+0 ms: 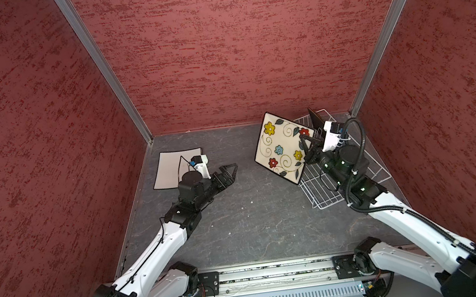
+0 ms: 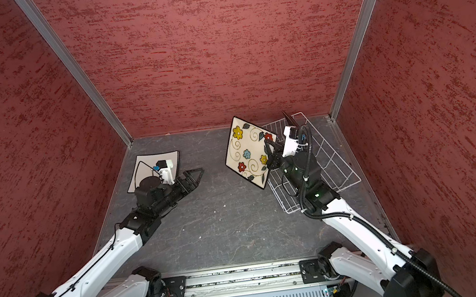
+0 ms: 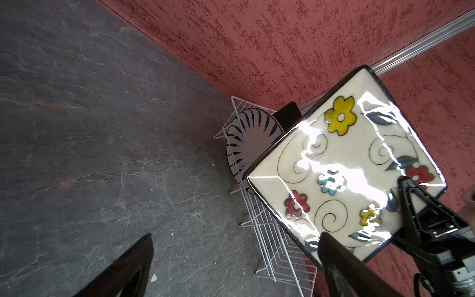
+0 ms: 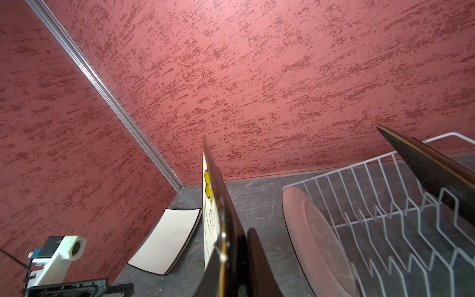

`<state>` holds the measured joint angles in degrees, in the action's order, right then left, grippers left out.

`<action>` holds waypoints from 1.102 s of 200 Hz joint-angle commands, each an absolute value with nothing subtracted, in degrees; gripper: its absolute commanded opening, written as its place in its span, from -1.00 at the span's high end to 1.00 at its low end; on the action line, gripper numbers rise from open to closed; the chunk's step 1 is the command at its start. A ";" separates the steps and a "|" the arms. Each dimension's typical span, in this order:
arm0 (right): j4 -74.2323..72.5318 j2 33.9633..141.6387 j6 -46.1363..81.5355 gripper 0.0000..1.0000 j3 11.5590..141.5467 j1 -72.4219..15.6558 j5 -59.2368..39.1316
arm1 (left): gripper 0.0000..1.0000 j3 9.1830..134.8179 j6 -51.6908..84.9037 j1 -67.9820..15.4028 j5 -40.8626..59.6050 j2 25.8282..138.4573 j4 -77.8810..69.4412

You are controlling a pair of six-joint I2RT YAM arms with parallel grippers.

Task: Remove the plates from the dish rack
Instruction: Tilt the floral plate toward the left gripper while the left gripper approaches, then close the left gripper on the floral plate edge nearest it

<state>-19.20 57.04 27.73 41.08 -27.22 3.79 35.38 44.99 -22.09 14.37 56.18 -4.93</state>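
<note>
Closest to the camera is the rail (image 1: 272, 276) with both my arm bases on it, right along the near edge of the worktop (image 1: 255, 215). My right claw (image 1: 303, 140) is clamped on the right-hand edge of the floral plate (image 1: 280, 146), and the right wrist view shows that plate pretty much edge-on (image 4: 218, 205) between the fingers. It's standing tilted with its flowery face toward the left, right at the left side of the dish rack (image 1: 317, 188), which sits far right on the worktop. Can't honestly tell if its lowest corner is touching the wire or hanging just above it. In the far end of the rack the black plate (image 1: 317, 118) stands on edge among the prongs, and the round streaked plate (image 3: 246, 138) stands near it, hidden behind the floral one in both top views. Over on the far left a plain cream plate (image 1: 168, 171) lies flat on the worktop. My left claw (image 1: 233, 173) is wide open and empty, hovering just right of that cream plate, pointing toward the floral one, well apart from it.
</note>
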 commanded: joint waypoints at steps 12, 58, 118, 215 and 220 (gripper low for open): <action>-46.48 56.83 38.03 1.00 40.98 -27.60 4.25 | -0.99 33.86 46.87 -20.27 15.51 53.50 -5.10; -56.35 59.64 45.52 1.00 37.21 -27.51 5.42 | -0.99 33.26 47.90 -19.37 15.80 52.06 -6.45; -71.37 64.83 61.77 1.00 28.72 -27.43 12.20 | -0.99 31.35 47.72 -20.40 19.08 52.56 -14.79; -89.21 76.05 73.81 1.00 25.56 -27.42 11.99 | -0.99 26.61 51.66 -22.69 18.69 54.12 -26.88; -89.68 76.11 74.12 1.00 25.28 -27.50 12.29 | -0.99 26.40 52.18 -22.68 18.60 54.28 -29.04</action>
<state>-68.73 77.28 66.70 24.43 -27.22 10.37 27.75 49.74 -22.46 18.17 53.69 -21.91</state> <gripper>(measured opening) 0.130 0.995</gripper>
